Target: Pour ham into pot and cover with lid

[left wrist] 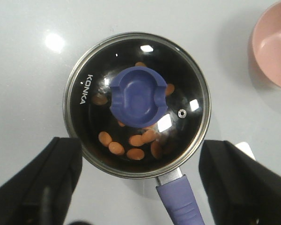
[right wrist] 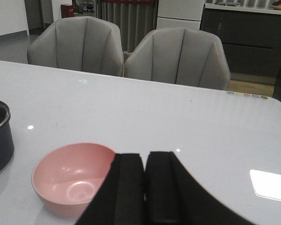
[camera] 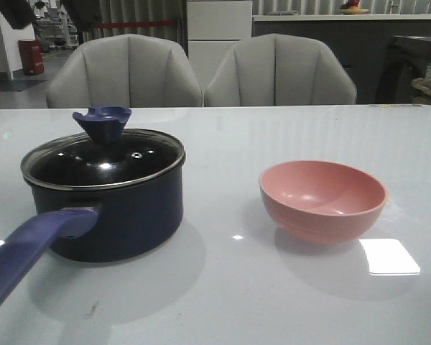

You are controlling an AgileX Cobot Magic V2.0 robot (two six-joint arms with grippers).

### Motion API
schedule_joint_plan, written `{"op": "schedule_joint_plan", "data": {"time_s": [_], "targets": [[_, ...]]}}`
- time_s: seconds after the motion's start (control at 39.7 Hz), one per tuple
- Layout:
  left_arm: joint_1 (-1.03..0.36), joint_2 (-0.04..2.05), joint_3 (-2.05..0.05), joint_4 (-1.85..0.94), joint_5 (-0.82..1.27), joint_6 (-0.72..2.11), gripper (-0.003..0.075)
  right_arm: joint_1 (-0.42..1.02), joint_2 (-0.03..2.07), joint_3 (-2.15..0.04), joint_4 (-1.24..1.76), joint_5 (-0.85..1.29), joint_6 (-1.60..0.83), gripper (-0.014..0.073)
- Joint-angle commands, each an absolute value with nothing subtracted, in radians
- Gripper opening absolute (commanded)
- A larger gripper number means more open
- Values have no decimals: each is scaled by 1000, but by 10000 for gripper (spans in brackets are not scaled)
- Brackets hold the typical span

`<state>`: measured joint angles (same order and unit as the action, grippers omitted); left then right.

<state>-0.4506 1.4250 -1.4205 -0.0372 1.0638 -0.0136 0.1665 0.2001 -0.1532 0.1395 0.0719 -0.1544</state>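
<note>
The table has a pale, glossy grey-white top that mirrors the ceiling lights as bright patches. 2 things stand directly on it. On the left side sits the pot, dark navy, its long purple-blue handle pointing toward the near left edge. Well apart from it, on the right side, stands a pink bowl, upright, with nothing visible inside it. Both cast soft shadows on the surface. A small dark smudge marks the tabletop just in front of the pot.
</note>
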Motion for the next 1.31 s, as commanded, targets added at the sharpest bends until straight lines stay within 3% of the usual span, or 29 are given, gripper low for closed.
{"op": "schedule_joint_plan", "data": {"time_s": [0.0,0.4,0.86,0.96,1.29], "targets": [[-453,1264,-1329,-47,924,-19,532,160,208,-179,137,-9,-157,137],[-453,747,-790,-21,562,-19,532,160,208,-179,137,-9,-157,137],[-453,189,-407,0,439,-19,512,160,208,-179,137,-9,-157,137],[-453,122,-379,0,443,-19,453,160,208,-179,137,-9,-157,137],[-453,88,-372,0,444,-19,107,160,208,-179,137,-10,-157,137]]}}
